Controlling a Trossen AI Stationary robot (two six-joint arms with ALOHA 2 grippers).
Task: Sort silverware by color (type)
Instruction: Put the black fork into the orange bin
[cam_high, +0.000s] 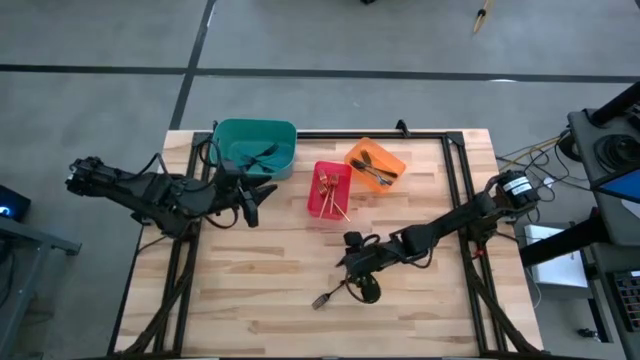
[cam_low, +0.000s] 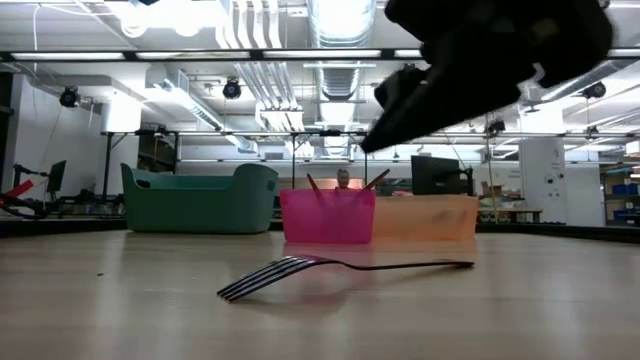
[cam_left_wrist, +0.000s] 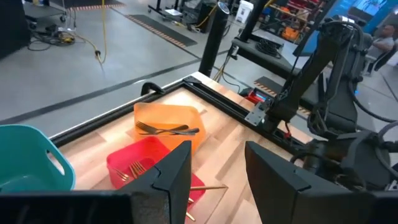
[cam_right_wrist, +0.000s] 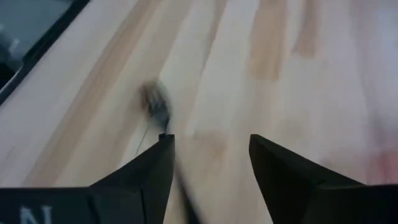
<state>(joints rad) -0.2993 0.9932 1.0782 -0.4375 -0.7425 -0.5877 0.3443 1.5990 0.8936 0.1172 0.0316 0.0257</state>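
Jaws of the right gripper (cam_right_wrist: 208, 158) are seen standing apart in the right wrist view, with a fork's dark handle seen between them over the wood and nothing clamped; in the high view this gripper (cam_high: 352, 262) is placed over the middle of the desk (cam_high: 250, 290), near its front half; just beside it, towards the front edge, a single dark-handled fork (cam_high: 335, 295) is laid flat on the wood, apart from the fingers; in the low view the same fork (cam_low: 330, 268) is shown lying on its side with its tines towards the camera, and the gripper is hung above it, clear of it. Jaws of the left gripper (cam_left_wrist: 214, 168) are held partly apart with nothing between them; this gripper (cam_high: 250, 200) is kept near the left side of the desk, just in front of the teal bin (cam_high: 255, 145). Three bins are set in a row towards the back of the desk: the teal bin, in which dark forks are visible; the red bin (cam_high: 328, 190), in which gold forks (cam_high: 330, 195) are held; and the orange bin (cam_high: 375, 165), in which dark-looking forks (cam_left_wrist: 166, 129) are laid; the red and orange bins are touching or nearly so.
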